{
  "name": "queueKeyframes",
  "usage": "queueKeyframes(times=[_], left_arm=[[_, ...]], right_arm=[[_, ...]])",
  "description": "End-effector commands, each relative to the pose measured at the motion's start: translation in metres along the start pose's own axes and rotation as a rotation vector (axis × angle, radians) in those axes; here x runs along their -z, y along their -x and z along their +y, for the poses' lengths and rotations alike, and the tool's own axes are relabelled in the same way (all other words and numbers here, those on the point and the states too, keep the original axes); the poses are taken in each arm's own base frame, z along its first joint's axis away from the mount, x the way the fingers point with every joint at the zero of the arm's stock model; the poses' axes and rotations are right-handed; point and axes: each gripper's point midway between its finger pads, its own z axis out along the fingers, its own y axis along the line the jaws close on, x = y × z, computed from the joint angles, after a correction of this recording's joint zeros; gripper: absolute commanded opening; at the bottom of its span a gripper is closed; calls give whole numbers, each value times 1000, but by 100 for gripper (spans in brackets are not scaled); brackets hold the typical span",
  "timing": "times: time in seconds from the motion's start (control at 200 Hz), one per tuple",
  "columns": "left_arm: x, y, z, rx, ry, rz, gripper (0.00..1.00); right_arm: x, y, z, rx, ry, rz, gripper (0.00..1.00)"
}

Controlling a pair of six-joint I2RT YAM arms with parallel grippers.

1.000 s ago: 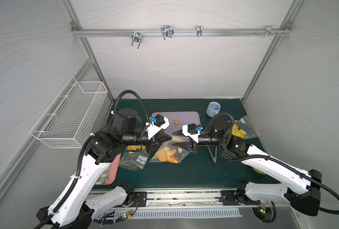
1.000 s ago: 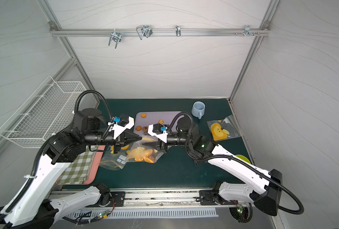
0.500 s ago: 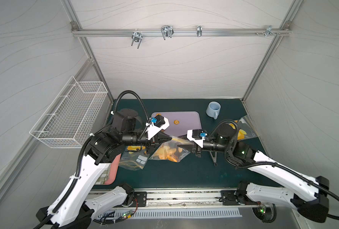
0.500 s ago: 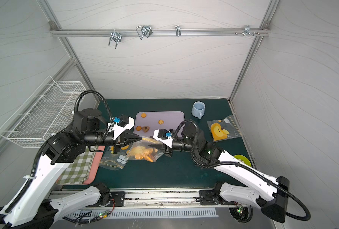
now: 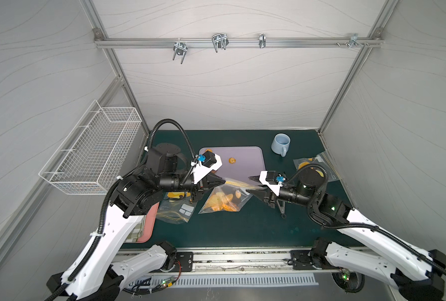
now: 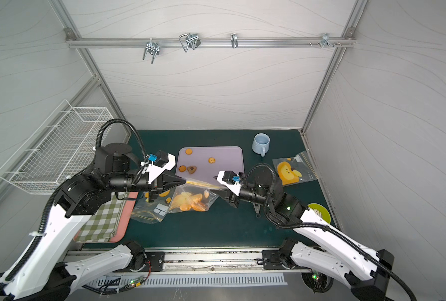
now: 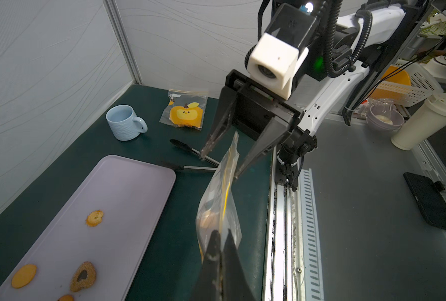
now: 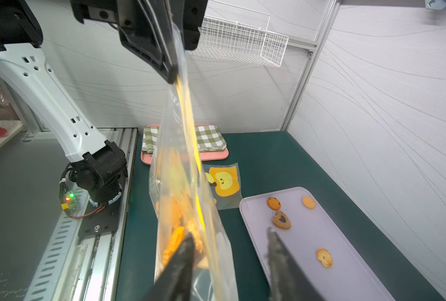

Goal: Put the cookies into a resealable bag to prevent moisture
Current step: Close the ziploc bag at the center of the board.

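Note:
A clear resealable bag (image 5: pixel 224 199) with a yellow zip edge hangs over the green mat, with several orange cookies inside. My left gripper (image 5: pixel 223 180) is shut on one top corner of the bag (image 7: pixel 218 208). My right gripper (image 8: pixel 229 233) is open. Its jaws stand either side of the bag's other end (image 8: pixel 182 182), and one finger lies against the film. Loose cookies lie on the lilac tray (image 6: pixel 227 166), among them a round one (image 6: pixel 211 160) and a dark-centred heart (image 8: pixel 282 219).
A blue mug (image 5: pixel 281 143) stands to the right of the tray. Black tongs (image 5: pixel 282 208) lie under my right arm. Printed bags (image 5: pixel 176 208) lie at the right (image 5: pixel 315 166) and below my left gripper. A pink tray with checked cloth (image 6: pixel 104 219) sits front left. A wire basket (image 5: pixel 94 151) hangs on the left wall.
My right gripper's jaws have spread apart around the bag's edge, and the gripper has moved a little to the right. My left gripper has kept its hold on the bag.

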Motion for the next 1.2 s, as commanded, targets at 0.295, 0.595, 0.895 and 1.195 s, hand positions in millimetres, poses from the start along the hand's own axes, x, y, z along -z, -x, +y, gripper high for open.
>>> queueKeyframes(times=[0.295, 0.595, 0.895, 1.195], left_arm=[[15, 21, -6, -80, 18, -62, 0], [17, 19, -3, -87, 44, -57, 0], [17, 19, -4, -85, 37, -60, 0], [13, 21, -5, -76, 13, -65, 0]], right_arm=[[11, -21, 2, -29, -5, 52, 49], [18, -12, 4, -33, 2, 21, 23], [19, -9, 6, -38, 20, 25, 0], [1, 19, 7, -34, 108, -28, 0]])
